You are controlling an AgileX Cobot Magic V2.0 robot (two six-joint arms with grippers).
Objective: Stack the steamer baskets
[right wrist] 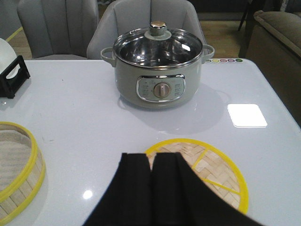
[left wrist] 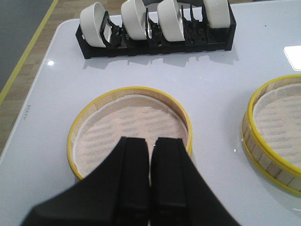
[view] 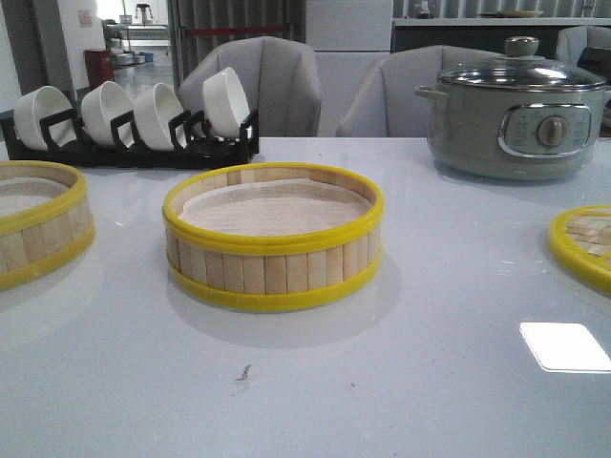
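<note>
Both hands are hanging closed and empty — the left hand [left wrist: 150, 188] over the left steamer basket [left wrist: 130, 133], well clear of it.

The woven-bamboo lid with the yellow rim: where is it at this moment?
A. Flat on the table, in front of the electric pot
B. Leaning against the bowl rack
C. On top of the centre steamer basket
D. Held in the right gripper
A: the woven-bamboo lid lies flat on the white table, nearer the robot than the grey-green electric pot, and the centre steamer basket is uncovered.
</note>
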